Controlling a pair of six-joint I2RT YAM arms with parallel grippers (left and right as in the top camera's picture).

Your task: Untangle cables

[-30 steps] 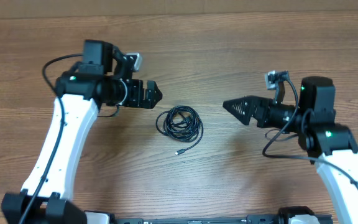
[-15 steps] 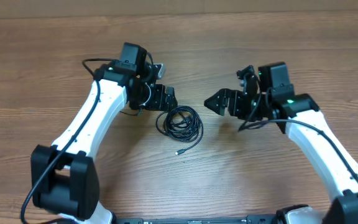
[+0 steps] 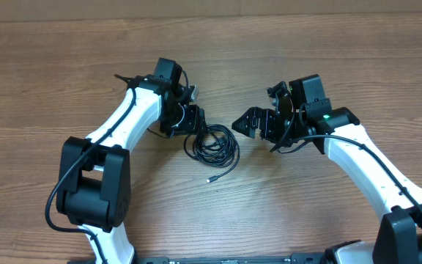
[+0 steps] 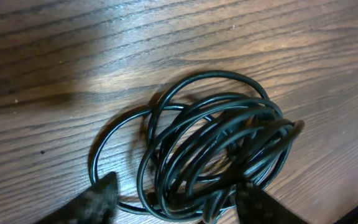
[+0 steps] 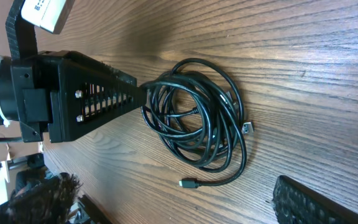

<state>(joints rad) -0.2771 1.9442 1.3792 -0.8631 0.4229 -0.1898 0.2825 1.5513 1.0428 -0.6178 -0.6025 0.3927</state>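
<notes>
On the wooden table (image 3: 343,59), we see the cables (image 3: 212,144) coiled in one bundle. They lie at five o'clock from the left gripper (image 3: 195,123), the nearer arm, and at eight o'clock from the right gripper (image 3: 242,125), whose jaws are wide and empty. The left wrist view shows what overhead hides: partly open fingers (image 4: 101,194) straddle the coil's rim and pinch nothing yet. A loose tail (image 3: 226,173) trails toward seven o'clock.

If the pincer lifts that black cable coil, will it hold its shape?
Probably not: the cables are thin, loose loops, so they would likely sag and spread. They look light. The free plug end may dangle or drag.
</notes>
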